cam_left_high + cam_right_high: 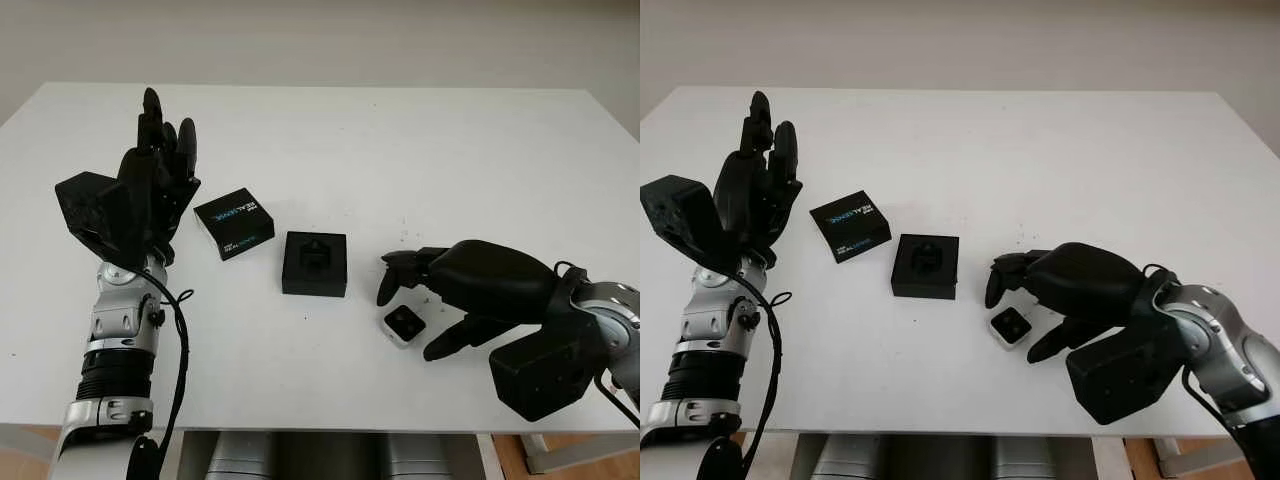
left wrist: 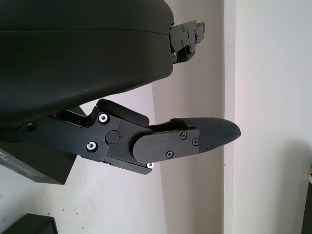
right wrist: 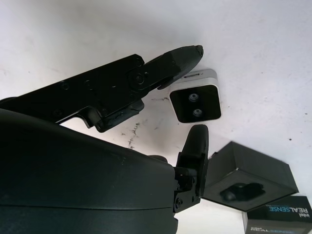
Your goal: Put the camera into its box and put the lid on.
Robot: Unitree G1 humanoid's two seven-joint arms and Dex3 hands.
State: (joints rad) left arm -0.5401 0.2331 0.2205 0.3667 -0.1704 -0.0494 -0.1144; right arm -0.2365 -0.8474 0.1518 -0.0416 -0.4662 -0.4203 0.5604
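While the camera lies on the surface at lower centre, not yet grasped between the right hand's spread fingers, box and lid wait apart, left hand open, raised at left.

Black box, white-and-black camera

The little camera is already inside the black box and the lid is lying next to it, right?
Not quite. The camera lies on the table, outside the box, under the open right hand; the left eye view shows it. The lid does lie beside the box. The open left hand is raised.
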